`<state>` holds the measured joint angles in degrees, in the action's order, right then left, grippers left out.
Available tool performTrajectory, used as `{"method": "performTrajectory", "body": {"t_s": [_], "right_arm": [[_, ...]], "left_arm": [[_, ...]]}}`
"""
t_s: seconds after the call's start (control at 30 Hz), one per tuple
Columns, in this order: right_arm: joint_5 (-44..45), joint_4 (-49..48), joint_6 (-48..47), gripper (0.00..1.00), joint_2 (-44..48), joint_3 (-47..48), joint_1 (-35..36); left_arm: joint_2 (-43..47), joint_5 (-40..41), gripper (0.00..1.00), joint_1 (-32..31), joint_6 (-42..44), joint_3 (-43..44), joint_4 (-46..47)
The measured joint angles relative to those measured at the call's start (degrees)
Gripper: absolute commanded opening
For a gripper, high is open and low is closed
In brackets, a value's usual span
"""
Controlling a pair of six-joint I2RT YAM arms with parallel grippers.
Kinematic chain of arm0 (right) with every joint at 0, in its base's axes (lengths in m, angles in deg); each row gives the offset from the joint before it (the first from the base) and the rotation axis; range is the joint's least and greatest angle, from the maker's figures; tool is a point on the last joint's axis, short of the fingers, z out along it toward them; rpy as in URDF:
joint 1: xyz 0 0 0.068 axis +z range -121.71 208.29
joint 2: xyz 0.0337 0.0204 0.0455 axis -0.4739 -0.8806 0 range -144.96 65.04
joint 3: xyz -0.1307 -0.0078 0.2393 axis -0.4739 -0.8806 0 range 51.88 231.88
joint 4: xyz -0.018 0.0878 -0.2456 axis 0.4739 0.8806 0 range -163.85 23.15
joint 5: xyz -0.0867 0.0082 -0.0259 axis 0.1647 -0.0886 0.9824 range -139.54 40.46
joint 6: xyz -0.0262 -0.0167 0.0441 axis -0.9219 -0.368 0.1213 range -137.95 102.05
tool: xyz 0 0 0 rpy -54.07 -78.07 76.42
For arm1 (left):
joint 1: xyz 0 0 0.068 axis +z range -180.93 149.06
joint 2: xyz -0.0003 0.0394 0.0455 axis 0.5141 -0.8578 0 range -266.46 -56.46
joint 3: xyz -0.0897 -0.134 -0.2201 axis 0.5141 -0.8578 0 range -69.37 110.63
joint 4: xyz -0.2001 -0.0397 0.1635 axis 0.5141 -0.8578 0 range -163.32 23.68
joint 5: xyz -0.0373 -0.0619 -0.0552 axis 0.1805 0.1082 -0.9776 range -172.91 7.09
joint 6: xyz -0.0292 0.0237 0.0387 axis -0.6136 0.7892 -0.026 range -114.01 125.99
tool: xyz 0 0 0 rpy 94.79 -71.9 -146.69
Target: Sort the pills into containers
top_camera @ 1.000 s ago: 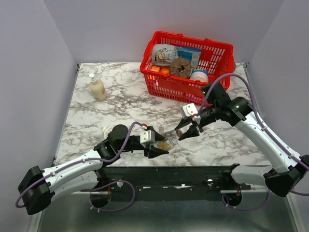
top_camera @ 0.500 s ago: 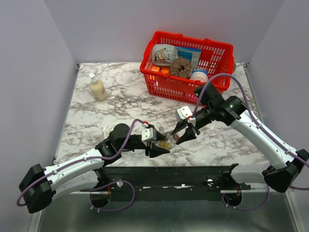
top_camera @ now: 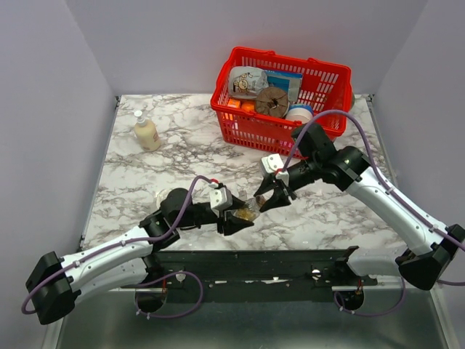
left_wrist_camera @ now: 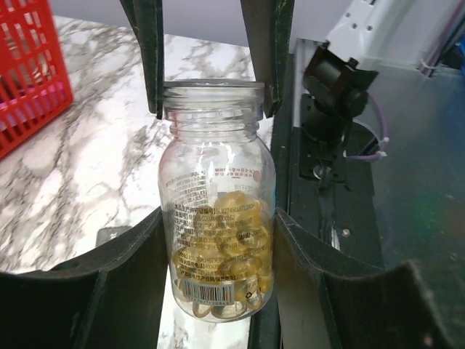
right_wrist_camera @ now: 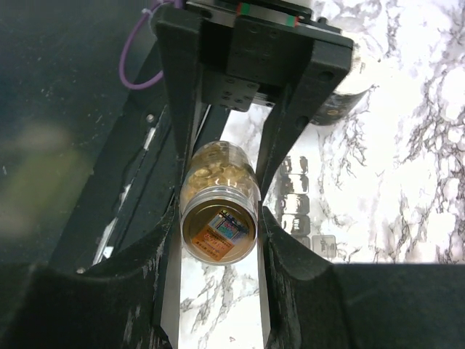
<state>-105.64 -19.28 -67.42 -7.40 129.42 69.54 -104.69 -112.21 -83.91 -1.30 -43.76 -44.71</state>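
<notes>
Clamped the left gripper (top_camera: 236, 218) on the lower body of a small clear bottle (left_wrist_camera: 214, 167), one finger against each side. Closed the right gripper (top_camera: 267, 200) on the same bottle at its threaded neck, with the fingers touching both sides. Held the bottle between the two arms in this way, over the near middle of the marble table (top_camera: 182, 163), tipped well over from upright. Found the pills (left_wrist_camera: 225, 247) all inside the bottle, a yellow-brown heap gathered at the base end and filling about half of it.

Spotted the pill organiser (right_wrist_camera: 296, 211) from the right wrist: a strip of small square compartments lying flat on the table below the bottle, partly hidden behind one right finger. Could not tell whether any compartment held anything.

Noted a red basket (top_camera: 251, 129) at the far right of the table, filled with packets and tubs, well apart from the bottle. Noted a cream pump bottle (top_camera: 146, 132) standing upright at the far left.
</notes>
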Motion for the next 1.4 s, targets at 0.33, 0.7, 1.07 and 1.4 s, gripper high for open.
{"method": "performTrajectory", "body": {"t_s": [0.33,0.7,1.07,1.4], "right_arm": [[8.04,-19.63,31.76,0.09,-1.79,-4.87,-0.35],[10.16,-22.12,43.25,0.66,-5.29,-2.97,-0.52],[6.25,-12.76,31.91,1.00,-5.77,2.64,-0.81],[4.92,-0.17,10.51,1.00,-3.87,10.69,-0.83]], "left_arm": [[0.83,13.20,0.00,-0.02,3.74,0.00,-3.19],[0.87,17.75,0.00,0.13,9.70,1.75,-4.28],[4.33,11.54,0.00,0.50,12.00,4.52,-8.76],[4.28,5.60,0.00,0.85,8.55,4.74,-11.45]]}}
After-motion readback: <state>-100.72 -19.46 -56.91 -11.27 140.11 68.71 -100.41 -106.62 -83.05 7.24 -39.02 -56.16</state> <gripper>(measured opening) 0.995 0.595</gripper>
